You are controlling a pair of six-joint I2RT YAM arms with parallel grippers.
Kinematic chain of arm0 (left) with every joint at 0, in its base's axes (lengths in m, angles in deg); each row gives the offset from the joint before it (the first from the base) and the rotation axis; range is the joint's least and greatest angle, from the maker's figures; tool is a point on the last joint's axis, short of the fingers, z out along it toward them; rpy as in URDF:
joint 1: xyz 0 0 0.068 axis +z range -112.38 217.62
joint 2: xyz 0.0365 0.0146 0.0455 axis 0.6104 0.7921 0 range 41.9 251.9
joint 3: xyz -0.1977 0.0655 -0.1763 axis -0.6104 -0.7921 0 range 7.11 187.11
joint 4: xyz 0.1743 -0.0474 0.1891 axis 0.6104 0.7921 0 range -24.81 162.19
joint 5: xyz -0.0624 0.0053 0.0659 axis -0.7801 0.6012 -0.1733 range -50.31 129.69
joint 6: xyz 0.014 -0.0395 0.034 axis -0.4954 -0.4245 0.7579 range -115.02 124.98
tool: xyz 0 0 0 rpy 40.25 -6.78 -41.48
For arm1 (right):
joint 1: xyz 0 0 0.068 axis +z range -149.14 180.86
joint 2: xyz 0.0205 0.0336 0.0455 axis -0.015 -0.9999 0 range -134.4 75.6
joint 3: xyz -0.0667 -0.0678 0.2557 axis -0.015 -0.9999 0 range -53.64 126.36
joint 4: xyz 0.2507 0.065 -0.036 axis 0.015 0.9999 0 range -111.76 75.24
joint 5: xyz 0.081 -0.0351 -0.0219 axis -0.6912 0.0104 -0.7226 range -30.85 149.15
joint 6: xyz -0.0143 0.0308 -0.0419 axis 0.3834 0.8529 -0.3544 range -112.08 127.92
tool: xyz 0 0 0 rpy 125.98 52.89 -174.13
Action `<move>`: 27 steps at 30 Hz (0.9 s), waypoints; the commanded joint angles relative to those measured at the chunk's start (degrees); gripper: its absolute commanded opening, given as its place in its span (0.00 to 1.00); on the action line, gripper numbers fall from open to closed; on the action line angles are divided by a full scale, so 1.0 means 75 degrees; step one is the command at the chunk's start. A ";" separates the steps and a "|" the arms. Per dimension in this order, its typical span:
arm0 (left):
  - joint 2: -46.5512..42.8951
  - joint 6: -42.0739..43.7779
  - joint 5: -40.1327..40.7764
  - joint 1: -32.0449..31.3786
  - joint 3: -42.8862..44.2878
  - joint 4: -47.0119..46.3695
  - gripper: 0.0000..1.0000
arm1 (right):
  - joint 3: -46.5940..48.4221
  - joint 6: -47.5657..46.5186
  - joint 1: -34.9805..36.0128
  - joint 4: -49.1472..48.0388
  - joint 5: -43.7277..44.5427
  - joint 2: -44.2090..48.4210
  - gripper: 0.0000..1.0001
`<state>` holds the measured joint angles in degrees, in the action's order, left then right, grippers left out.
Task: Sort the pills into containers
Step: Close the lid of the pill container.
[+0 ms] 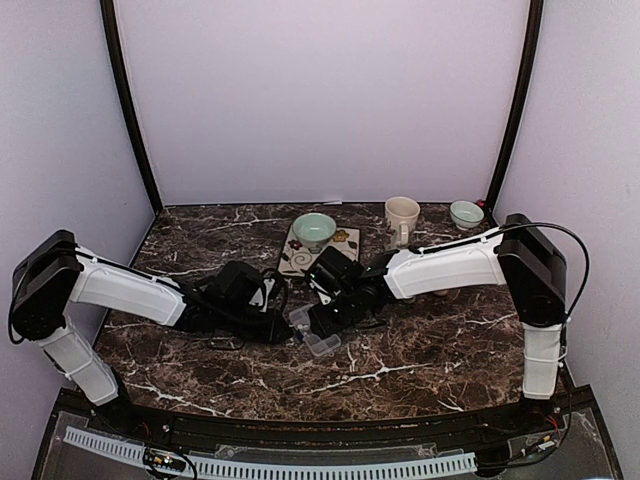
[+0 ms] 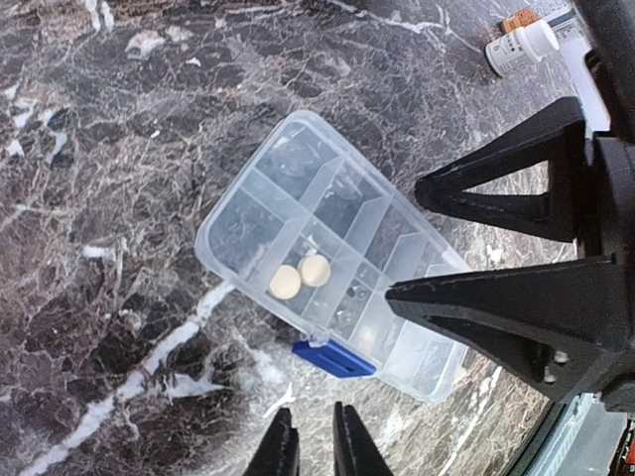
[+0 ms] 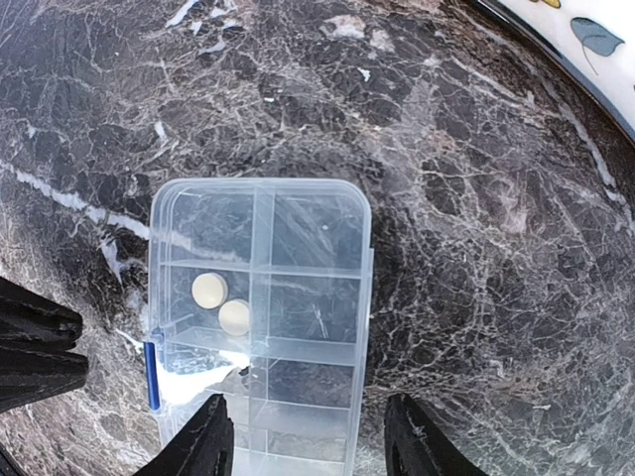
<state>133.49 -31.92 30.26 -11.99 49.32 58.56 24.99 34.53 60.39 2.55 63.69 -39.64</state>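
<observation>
While both arms meet over the middle of the marble table [image 1: 420, 360], the clear pill box [image 2: 298, 188] lies flat between them, its two rows of containers [image 3: 313, 233] showing through the plastic; two pale round pills [image 3: 209, 290] sit side by side in one compartment of the row beside the blue latch [image 2: 334, 358]. The left gripper [image 2: 313, 415] hovers just short of the latch side, its fingers only a crack apart and holding nothing. The right gripper [image 3: 308, 412] hangs astride the long side of the box opposite the latch, jaws spread well apart with no visible grip; whether they touch it is unclear. Pills this small look light, hard and apt to skitter, best pinched by the fingertips alone; the box, thin and slick, would likely slide on polished stone unless braced by its long sides. Open stone lies on all sides of the box, with a white bottle [image 2: 521, 47] well apart, a bowl [image 1: 315, 230] on a mat [image 1: 345, 240] and a mug [image 1: 402, 215] further back; the tightest room is between the two grippers themselves
</observation>
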 commanded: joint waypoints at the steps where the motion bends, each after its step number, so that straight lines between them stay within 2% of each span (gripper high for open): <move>1: 0.0173 -0.0001 -0.0114 0.0069 0.0154 -0.0085 0.17 | -0.0078 -0.0158 0.0030 0.0658 -0.0094 -0.0405 0.52; 12: 0.0409 -0.0195 -0.0196 0.0121 0.0232 -0.0380 0.28 | 0.0031 -0.0314 0.0032 0.0691 -0.0506 -0.0679 0.53; 19: 0.0389 -0.0346 -0.0196 0.0122 0.0088 -0.0774 0.42 | -0.0029 -0.0281 0.0022 0.0650 -0.0604 -0.0701 0.53; 27: 0.0704 -0.0694 -0.0300 0.0122 0.0148 -0.0954 0.43 | -0.0134 -0.0173 0.0003 0.0580 -0.0711 -0.0655 0.53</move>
<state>137.71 -35.22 28.84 -11.40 49.96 52.81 26.37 33.48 60.10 2.34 60.08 -40.91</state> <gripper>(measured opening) 0.430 0.531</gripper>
